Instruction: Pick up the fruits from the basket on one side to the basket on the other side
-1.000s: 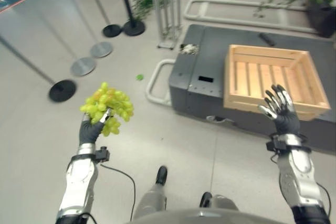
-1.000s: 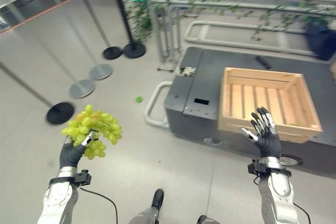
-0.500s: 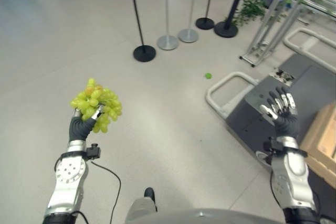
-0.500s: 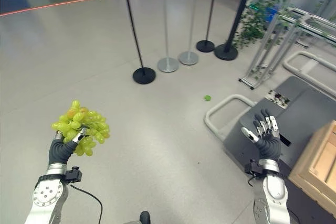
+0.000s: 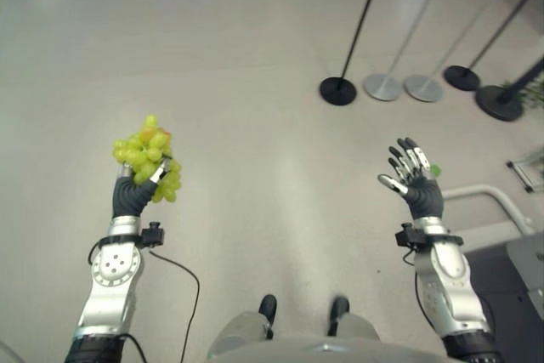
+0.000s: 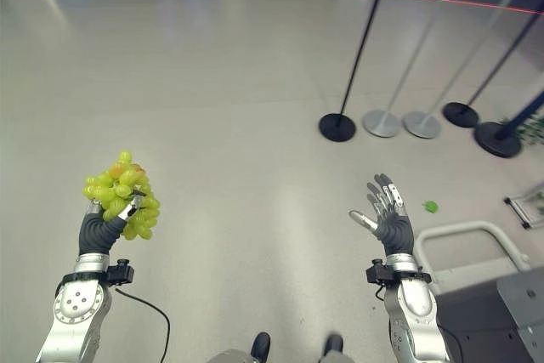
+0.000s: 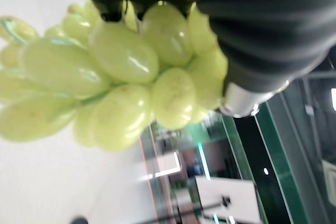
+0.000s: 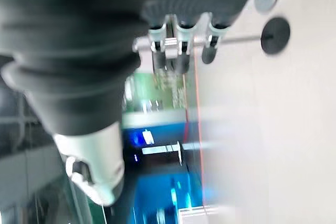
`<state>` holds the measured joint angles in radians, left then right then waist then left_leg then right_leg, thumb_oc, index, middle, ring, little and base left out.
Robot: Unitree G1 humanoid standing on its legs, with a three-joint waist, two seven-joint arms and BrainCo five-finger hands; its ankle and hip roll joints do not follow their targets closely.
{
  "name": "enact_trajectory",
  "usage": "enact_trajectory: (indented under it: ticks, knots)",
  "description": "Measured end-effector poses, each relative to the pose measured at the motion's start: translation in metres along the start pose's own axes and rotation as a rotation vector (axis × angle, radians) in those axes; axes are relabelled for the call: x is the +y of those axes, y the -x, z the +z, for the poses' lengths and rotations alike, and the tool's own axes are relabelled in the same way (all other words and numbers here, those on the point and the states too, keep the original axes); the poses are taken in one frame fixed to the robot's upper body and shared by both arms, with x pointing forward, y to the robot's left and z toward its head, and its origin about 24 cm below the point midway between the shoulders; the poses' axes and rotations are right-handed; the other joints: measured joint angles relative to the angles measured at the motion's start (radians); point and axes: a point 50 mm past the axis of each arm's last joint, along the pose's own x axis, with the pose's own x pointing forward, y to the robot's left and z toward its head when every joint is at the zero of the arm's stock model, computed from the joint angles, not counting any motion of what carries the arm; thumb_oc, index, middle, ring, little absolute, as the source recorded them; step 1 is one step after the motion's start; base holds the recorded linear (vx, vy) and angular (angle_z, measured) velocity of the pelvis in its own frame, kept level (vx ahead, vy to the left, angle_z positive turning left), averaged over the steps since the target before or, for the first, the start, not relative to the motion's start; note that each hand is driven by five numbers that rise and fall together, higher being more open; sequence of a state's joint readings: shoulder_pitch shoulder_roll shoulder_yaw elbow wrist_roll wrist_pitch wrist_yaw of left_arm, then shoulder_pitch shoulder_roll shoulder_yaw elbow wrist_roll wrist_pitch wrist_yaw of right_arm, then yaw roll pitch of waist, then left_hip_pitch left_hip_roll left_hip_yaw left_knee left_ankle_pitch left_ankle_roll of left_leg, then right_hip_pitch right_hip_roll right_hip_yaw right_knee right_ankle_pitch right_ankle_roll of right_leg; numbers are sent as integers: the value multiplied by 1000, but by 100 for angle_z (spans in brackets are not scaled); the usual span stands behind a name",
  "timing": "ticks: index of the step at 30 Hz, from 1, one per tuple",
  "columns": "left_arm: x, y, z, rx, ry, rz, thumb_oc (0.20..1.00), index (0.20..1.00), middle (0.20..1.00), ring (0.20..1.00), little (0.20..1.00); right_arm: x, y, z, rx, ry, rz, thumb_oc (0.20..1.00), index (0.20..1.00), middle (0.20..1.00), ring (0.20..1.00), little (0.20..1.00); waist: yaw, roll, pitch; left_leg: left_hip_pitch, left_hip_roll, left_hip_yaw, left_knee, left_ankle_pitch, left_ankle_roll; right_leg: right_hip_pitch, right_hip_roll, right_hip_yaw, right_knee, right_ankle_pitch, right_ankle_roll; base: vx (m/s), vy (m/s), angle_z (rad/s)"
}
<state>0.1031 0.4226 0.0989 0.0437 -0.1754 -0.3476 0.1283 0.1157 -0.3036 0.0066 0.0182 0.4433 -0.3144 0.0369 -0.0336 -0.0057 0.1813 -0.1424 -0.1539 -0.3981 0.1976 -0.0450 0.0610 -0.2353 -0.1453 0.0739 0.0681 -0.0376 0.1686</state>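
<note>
A bunch of green grapes (image 5: 146,155) is held up in the air at the left, my left hand (image 5: 132,195) curled round its lower part. The left wrist view shows the grapes (image 7: 115,87) close up against the hand's dark cover. My right hand (image 5: 415,186) is raised at the right with its fingers spread and straight, holding nothing. Bare grey floor lies under both hands.
Several barrier posts on round bases (image 5: 338,90) stand on the floor at the back right. A small green object (image 6: 430,207) lies on the floor beside my right hand. A white rail (image 6: 463,235) and the corner of a dark platform (image 6: 524,299) show at the lower right.
The whole scene has shifted to the right: the wooden crate and most of the dark platform have left the view. Both hands keep their poses, the left still holding the grapes.
</note>
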Motion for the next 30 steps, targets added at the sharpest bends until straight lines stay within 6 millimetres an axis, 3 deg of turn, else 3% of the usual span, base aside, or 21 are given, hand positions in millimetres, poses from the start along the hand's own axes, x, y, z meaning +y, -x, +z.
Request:
enact_trajectory:
  ticks: [1,2,3,4,6,8,9,11,14,15,17,18,19,20,21,23,24,26,27,29,30]
  knots:
    - [2,1,-1,6,-13,-9,200,200,200,200,200,3,-1,-2,12,-4,18,1000,1000,1000,1000,1000,23,-32,5,19,-18,-47,-14,-4,-23,-15,-3,6,-20,34,-4,58,-262,127]
    - [2,2,-3,14,-13,-8,200,200,200,200,200,3,-1,-4,20,-2,24,1000,1000,1000,1000,1000,15,-48,3,28,-25,-79,-12,-10,-32,-12,4,16,-30,53,-12,35,-265,177]
    - [4,4,-5,28,-25,-15,200,200,200,200,200,3,0,-7,34,-5,31,1000,1000,1000,1000,1000,-6,-92,-8,34,-41,-112,-16,-18,-49,-8,1,22,-35,62,-29,32,-286,154]
    - [3,5,-6,33,-24,-17,200,200,200,200,200,2,1,-8,44,-3,30,1000,1000,1000,1000,1000,-5,-106,-11,32,-44,-117,-14,-27,-61,-10,2,34,-20,116,-49,23,-331,167]
    - [1,12,-12,60,-10,-13,200,200,200,200,200,0,-7,-11,56,11,43,1000,1000,1000,1000,1000,21,-71,4,25,13,-155,-26,-51,-83,0,62,29,42,109,-73,50,-339,96]
    - [0,15,-14,70,6,-5,200,200,200,200,200,2,-16,-9,64,37,85,1000,1000,1000,1000,1000,36,-41,6,26,71,-161,-35,-59,-119,2,98,-7,56,87,-114,24,-486,73]
    - [-2,16,-14,72,13,-9,200,200,200,200,200,2,-19,-8,63,43,91,1000,1000,1000,1000,1000,38,-34,5,27,93,-199,-59,-51,-143,13,111,-53,53,77,-136,-101,-395,114]
    - [-9,14,-15,71,39,-23,200,200,200,200,200,-2,-24,-1,39,54,90,1000,1000,1000,1000,1000,17,-22,7,-5,97,-208,-60,-10,-178,48,117,-129,33,61,-156,-131,-309,165]
    - [-27,4,-8,35,109,-77,200,200,200,200,200,-9,-32,11,11,112,99,1000,1000,1000,1000,1000,27,13,11,-47,124,-105,-123,92,-190,89,137,-213,-19,49,-177,-148,-243,173]
    - [-31,0,-6,25,115,-89,200,200,200,200,200,-11,-32,12,8,119,88,1000,1000,1000,1000,1000,10,24,15,-63,128,-66,-126,107,-191,98,133,-231,-27,46,-184,-85,-112,158]
    - [-32,0,-4,17,135,-97,200,200,200,200,200,-9,-38,17,-20,118,81,1000,1000,1000,1000,1000,41,41,19,-65,164,42,-174,91,-162,102,156,-283,-23,36,-208,-106,-137,92]
    - [-32,0,-4,20,139,-96,200,200,200,200,200,-9,-37,16,-16,116,75,1000,1000,1000,1000,1000,59,35,20,-65,181,90,-210,71,-166,108,155,-320,-19,38,-219,-128,-119,137]
    - [-35,-3,-1,7,152,-105,200,200,200,200,200,-14,-31,13,-3,109,42,1000,1000,1000,1000,1000,31,-13,22,-64,184,161,-208,42,-163,120,103,-387,-40,30,-225,-50,-24,135]
    - [-35,-3,-1,6,152,-107,200,200,200,200,200,-15,-30,12,-7,91,21,1000,1000,1000,1000,1000,31,-38,22,-70,174,182,-158,45,-160,122,74,-428,-42,34,-225,-44,-12,156]
    - [-34,-2,-2,10,153,-110,200,200,200,200,200,-15,-28,14,-21,81,6,1000,1000,1000,1000,1000,22,-47,15,-72,177,183,-104,43,-163,128,65,-447,-53,38,-223,21,52,87]
    - [-34,-2,-2,10,152,-117,200,200,200,200,200,-20,-28,21,-53,87,-12,1000,1000,1000,1000,1000,34,-33,12,-16,237,197,-39,21,-194,139,59,-508,-52,39,-222,30,128,82]
    - [-37,-4,-2,10,167,-122,200,200,200,200,200,-25,-25,22,-57,89,-40,1000,1000,1000,1000,1000,8,-21,10,5,280,253,-41,16,-207,155,53,-556,-52,35,-211,35,158,104]
    - [-41,-4,-2,7,183,-127,200,200,200,200,200,-33,-19,22,-56,97,-79,1000,1000,1000,1000,1000,-6,-10,8,44,332,275,-56,15,-208,180,37,-621,-35,24,-192,50,208,112]
    - [-41,-3,-2,10,184,-128,200,200,200,200,200,-38,-17,24,-61,104,-97,1000,1000,1000,1000,1000,-8,8,3,49,350,290,-67,35,-183,180,25,-645,-6,14,-171,97,267,80]
    - [-41,-2,-3,15,190,-124,200,200,200,200,200,-40,-15,25,-61,106,-112,1000,1000,1000,1000,1000,-9,23,-4,47,357,292,-74,37,-210,176,8,-667,16,13,-150,73,238,58]
    - [-41,-1,-4,20,190,-124,200,200,200,200,200,-39,-13,22,-53,101,-117,1000,1000,1000,1000,1000,-7,37,-12,66,348,309,-127,8,-228,177,-6,-664,38,13,-117,22,240,67]
